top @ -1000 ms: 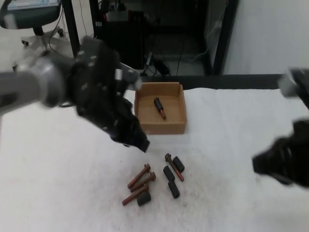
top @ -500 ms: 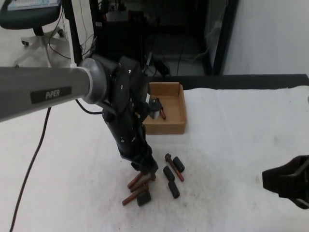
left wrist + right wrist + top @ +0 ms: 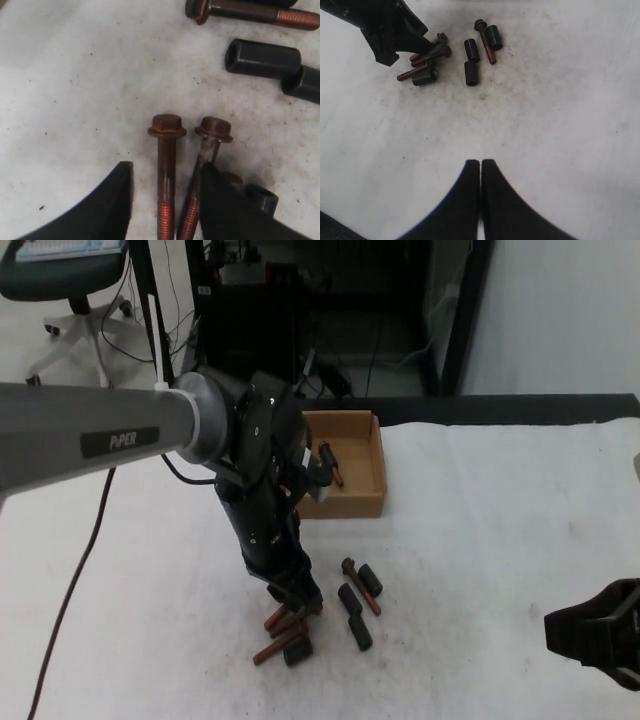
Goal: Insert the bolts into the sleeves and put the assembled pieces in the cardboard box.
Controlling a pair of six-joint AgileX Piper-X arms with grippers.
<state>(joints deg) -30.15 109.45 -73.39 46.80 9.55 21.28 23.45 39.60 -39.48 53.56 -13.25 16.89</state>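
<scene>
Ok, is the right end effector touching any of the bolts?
Apart. The right wrist view shows the right end effector shut over bare white cloth, with a wide stretch of cloth between it and the bolts.

L gripper (image 3: 298, 602) low over the bolts (image 3: 272, 650) — sleeves (image 3: 349, 597) just beside. Cardboard box (image 3: 345, 505) behind, w/ one assembled piece (image 3: 329, 462) inside.

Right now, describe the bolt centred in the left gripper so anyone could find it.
In front of the cardboard box lie loose bolts and sleeves. There the open left gripper straddles two side-by-side bolts. The wanted bolt lies centred in the gap; its neighbour slants beside one finger.
</scene>
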